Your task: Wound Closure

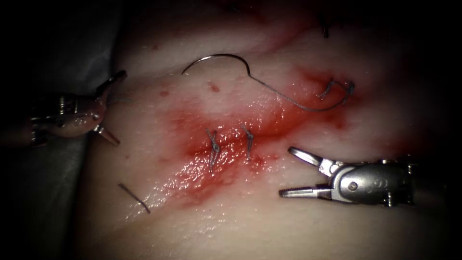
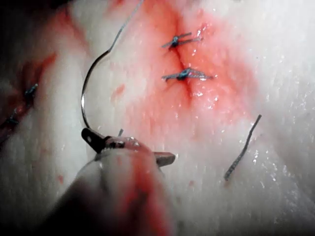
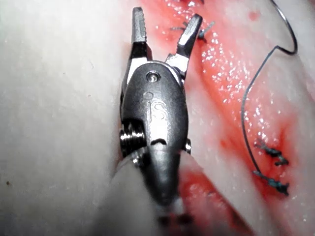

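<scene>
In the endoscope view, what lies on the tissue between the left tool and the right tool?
Between the open, empty left tool and right tool lie two stitches across the cut, amid red fluid, in the endoscope view.

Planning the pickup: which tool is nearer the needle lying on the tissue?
Left. The left tool, jaws open and empty, sits just left of and below the needle. The right tool, also open and empty, lies beside the cut, well below it.
</scene>
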